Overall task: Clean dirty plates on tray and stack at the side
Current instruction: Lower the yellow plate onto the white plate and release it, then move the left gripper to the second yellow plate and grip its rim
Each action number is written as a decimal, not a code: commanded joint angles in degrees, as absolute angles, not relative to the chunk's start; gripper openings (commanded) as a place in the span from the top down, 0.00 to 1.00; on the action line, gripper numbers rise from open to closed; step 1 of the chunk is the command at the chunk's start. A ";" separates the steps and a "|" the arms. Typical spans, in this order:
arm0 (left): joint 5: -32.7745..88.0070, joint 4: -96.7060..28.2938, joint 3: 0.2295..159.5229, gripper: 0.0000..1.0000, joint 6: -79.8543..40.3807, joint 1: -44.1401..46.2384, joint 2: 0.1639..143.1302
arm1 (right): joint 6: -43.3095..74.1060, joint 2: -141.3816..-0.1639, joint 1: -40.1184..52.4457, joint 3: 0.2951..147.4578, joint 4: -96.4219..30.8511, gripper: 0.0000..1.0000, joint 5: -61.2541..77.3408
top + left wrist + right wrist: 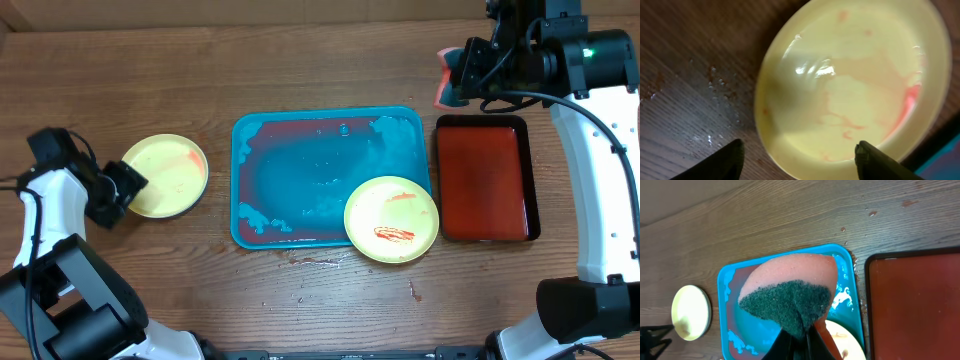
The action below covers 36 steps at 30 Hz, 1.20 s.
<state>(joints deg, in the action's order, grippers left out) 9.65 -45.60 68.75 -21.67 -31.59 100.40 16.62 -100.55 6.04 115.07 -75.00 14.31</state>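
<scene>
One wooden counter point(300, 60) carries everything. The largest thing on it is the single turquoise tray point(300, 170), lying at the middle. Its floor is wet with a reddish film, with pale patches along the rim. Just to its right, toward the counter's right edge, lies one red tray point(482, 180) with a black rim.

Two plates can be counted, both pale yellow-green. The left plate point(165, 176) rests on bare wood near the counter's left edge, well apart from the turquoise tray, with a pink smear along its right side. Whether anything lies under it cannot be told. The right plate point(391, 219) sits on the turquoise tray's near right corner, overlapping the rim there, and bears a red streak.

There is one sponge point(790, 287), pink with a dark green scouring face. It is up near the counter's far right corner and pinched tight in the right gripper point(801, 339). In the right wrist view it covers much of the turquoise tray's floor, and the right plate is cut off at the bottom.

The left gripper point(799, 147) is at the left plate's left edge, its fingers point(725, 160) spread wide and grasping nothing. The left wrist view is blurred and crops that plate.
</scene>
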 commanded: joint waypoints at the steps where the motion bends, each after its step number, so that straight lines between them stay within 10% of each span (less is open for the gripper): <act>1: 13.63 -49.71 77.52 0.23 -11.84 -28.71 99.94 | 16.45 -99.11 5.78 115.57 -74.67 0.96 13.96; 23: 25.43 -53.12 89.19 0.16 -1.91 16.08 107.74 | 16.43 -99.11 5.78 115.57 -74.67 0.96 13.93; 36: 29.45 -52.80 89.86 0.19 3.31 24.60 118.37 | 18.00 -99.85 5.76 115.50 -76.27 0.96 8.99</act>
<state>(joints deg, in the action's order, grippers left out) 27.88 -53.06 88.18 1.08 24.32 117.49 17.12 -100.55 6.02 115.07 -76.14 11.31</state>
